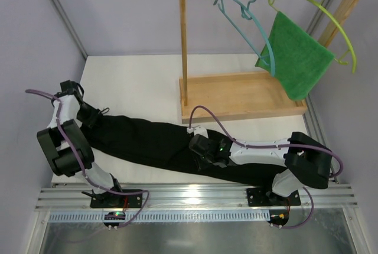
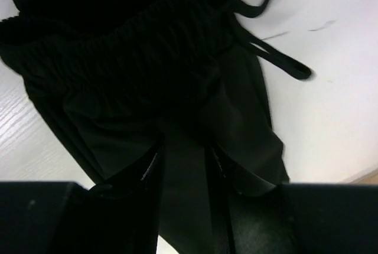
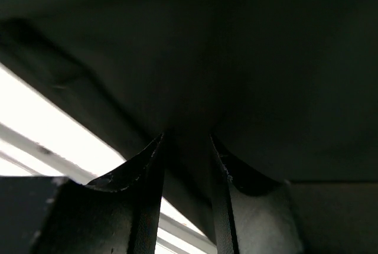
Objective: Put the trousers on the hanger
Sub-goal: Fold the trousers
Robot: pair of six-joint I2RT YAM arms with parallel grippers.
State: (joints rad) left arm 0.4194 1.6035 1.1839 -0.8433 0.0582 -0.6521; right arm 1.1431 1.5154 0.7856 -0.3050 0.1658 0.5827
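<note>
Black trousers (image 1: pixel 147 142), one pair; one teal hanger (image 1: pixel 265 40), one yellow-green hanger (image 1: pixel 332 20); left gripper (image 2: pixel 184 147) is a little above the table and right gripper (image 3: pixel 188 139) is down at the trousers, both narrowly parted, maybe pinching.

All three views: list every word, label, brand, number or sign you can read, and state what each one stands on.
None: no readable text shows in any view.
The long black soft fabric trousers, the thin teal-blue plastic hanger, the bright green square cloth and the wooden rack all look plain and unmarked.
</note>
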